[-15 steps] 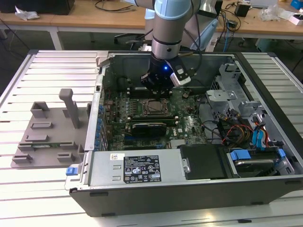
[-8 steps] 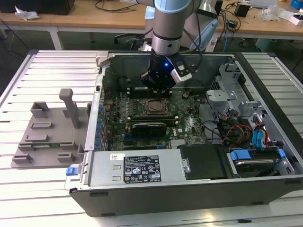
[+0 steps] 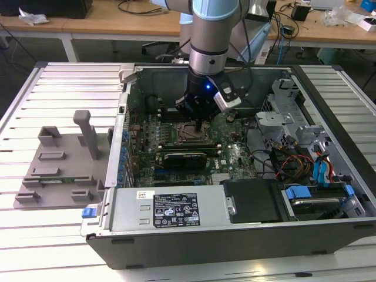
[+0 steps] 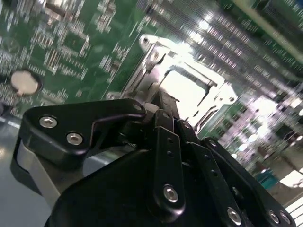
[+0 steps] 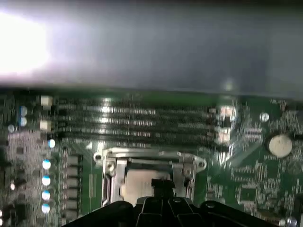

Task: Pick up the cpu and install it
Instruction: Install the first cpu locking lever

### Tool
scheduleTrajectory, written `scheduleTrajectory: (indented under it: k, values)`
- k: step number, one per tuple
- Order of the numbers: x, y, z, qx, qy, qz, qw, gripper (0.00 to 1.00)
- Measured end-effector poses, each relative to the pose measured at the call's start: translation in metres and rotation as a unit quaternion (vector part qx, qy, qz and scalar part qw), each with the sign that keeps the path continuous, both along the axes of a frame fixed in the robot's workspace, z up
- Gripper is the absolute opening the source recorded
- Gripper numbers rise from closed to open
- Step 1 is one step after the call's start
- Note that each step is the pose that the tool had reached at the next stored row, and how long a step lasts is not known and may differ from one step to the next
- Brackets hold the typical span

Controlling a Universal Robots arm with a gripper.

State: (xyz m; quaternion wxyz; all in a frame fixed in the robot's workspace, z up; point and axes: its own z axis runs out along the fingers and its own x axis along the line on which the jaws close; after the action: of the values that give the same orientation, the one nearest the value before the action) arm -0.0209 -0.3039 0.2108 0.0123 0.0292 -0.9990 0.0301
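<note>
Directly above the socket frame (image 5: 150,176): gripper (image 3: 198,120) lowered into the open computer case (image 3: 329,126).
Fingers drawn together; cpu (image 4: 185,88) seated inside the frame on the motherboard (image 3: 235,155), mid-board.

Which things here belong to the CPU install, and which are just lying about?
Job in hand:
- gripper, low over the socket
- cpu, in the socket frame
- motherboard

Lying about:
- grey fixture tray
- blue drive caddy
</note>
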Motion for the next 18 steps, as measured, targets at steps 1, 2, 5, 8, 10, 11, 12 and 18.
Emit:
scheduleTrajectory:
  k: [1,2,5,8,10,11,12,18]
  values:
    - [0.0001,-0.0026,0.0000,0.0000,0.0000,0.000,1.0000,0.11]
    - [0.0000,-0.0031,0.0005,0.0000,0.0000,0.000,1.0000,0.11]
    - [0.0000,-0.0031,0.0103,0.0000,0.0000,0.000,1.0000,0.11]
    - [0.0000,-0.0030,0.0181,0.0000,0.0000,0.000,1.0000,0.11]
    - [0.0000,-0.0031,0.0223,0.0000,0.0000,0.000,1.0000,0.11]
    - [0.0000,-0.0030,0.0235,0.0000,0.0000,0.000,1.0000,0.11]
    - [0.0000,-0.0030,0.0256,0.0000,0.0000,0.000,1.0000,0.11]
    - [0.0000,-0.0031,0.0335,-0.0001,0.0000,0.000,1.0000,0.11]
